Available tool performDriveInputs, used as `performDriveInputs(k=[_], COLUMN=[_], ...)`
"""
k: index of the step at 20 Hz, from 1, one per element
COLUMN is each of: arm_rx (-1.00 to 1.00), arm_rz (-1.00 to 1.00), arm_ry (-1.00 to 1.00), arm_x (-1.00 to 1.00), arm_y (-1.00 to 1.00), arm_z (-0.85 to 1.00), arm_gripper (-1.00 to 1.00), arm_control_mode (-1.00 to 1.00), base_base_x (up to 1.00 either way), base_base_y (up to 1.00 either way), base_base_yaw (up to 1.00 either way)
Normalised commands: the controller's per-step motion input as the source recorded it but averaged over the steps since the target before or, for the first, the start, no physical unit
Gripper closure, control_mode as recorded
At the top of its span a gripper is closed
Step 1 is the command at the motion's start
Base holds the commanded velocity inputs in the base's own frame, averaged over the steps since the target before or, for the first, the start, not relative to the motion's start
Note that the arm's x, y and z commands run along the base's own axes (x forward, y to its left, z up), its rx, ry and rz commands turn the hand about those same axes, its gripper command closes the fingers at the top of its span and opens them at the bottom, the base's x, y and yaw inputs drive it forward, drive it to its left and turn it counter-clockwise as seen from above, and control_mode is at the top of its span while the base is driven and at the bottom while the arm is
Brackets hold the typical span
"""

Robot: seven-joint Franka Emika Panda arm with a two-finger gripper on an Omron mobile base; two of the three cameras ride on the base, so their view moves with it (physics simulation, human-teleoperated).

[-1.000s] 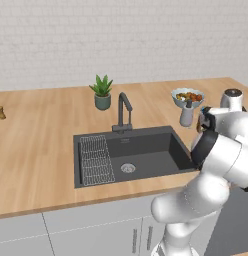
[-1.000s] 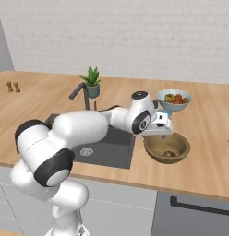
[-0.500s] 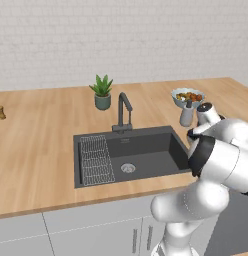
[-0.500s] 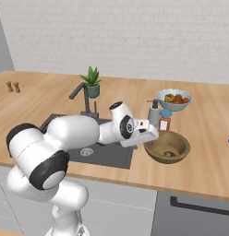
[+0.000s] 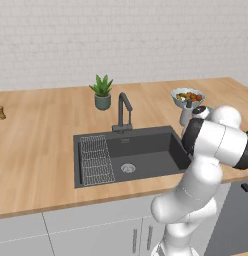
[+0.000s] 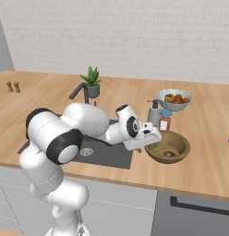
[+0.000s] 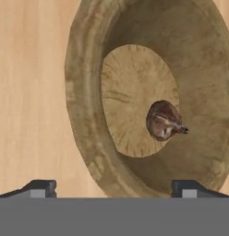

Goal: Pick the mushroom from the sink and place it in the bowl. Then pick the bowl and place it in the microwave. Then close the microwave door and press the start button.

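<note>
Fingers point(image 7: 41, 186) spread wide apart, one dark tip at each lower corner of the hand view, nothing held between them. Gripper point(image 7: 114, 188) poised just over the near rim of the bowl point(image 7: 148, 92), the rim passing between the tips. Inside the bowl, resting on the flat floor toward one side: the mushroom point(image 7: 163, 120), brown and rounded with a paler patch.

Seen from the right base view, gripper point(image 6: 146, 138) low and tilted at the left edge of the bowl point(image 6: 168, 146), touching or nearly touching the rim, cannot tell which. Mushroom point(image 6: 169, 153) visible as a small dark lump at the bowl's bottom. Bowl seated on the wooden counter point(image 6: 204, 133), just right of the sink point(image 6: 100, 154).

Just behind the bowl, a soap dispenser point(image 6: 154, 112) and a small jar point(image 6: 165, 120). Beyond those, a pale bowl of fruit point(image 6: 174, 99). Farther back, behind the faucet point(image 5: 123, 107), a potted plant point(image 5: 102, 91). Wire rack point(image 5: 95, 160) lying in the left part of the basin.
</note>
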Motion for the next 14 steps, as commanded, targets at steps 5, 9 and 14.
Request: performDriveInputs(k=[5, 9, 14], arm_rx=[0.0, 0.0, -0.02], arm_rz=[0.05, 0.11, 0.01], arm_ry=[0.03, 0.04, 0.0], arm_x=[0.26, 0.09, -0.16], arm_y=[-0.22, -0.15, 0.04], arm_z=[-0.31, -0.22, 0.14], arm_gripper=[1.0, 1.0, 1.0], arm_control_mode=[-1.0, -1.0, -1.0], base_base_x=[0.0, 0.0, 0.0], base_base_y=[0.0, 0.0, 0.0], base_base_yaw=[0.0, 0.0, 0.0])
